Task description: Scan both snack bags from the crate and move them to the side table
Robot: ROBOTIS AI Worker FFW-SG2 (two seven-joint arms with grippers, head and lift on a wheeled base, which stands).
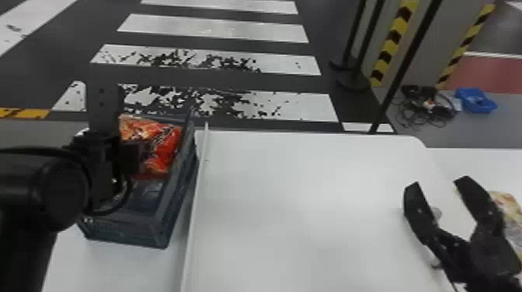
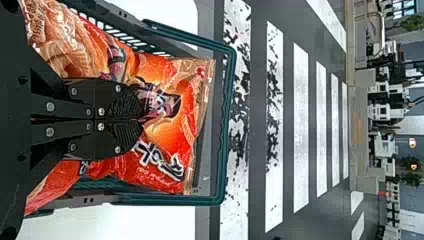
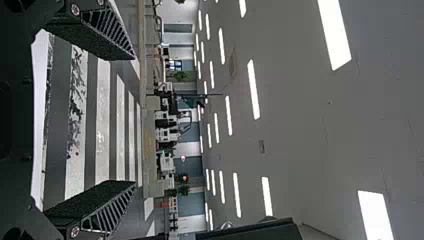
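Note:
In the head view my left gripper (image 1: pixel 130 155) is over the crate (image 1: pixel 159 217) at the left. A red-orange snack bag (image 1: pixel 165 149) lies inside the crate, partly hidden by that arm. Seen from the left wrist, the gripper (image 2: pixel 142 120) has its fingers together on the creased middle of the red snack bag (image 2: pixel 175 142), within the crate's rim (image 2: pixel 227 125). At the right, my right gripper (image 1: pixel 441 186) stands open and empty above the white table. Its spread fingers also frame the right wrist view's gripper (image 3: pixel 134 120). Beyond it, a yellowish snack bag (image 1: pixel 510 213) is cut by the edge.
A thin raised divider (image 1: pixel 197 186) runs beside the crate along the white table (image 1: pixel 303 202). Some small round object (image 1: pixel 437 212) shows behind the right fingers. Black poles (image 1: pixel 404 70) rise past the table's far edge, with cables (image 1: pixel 427 106) and a blue bin (image 1: pixel 475 100) on the floor.

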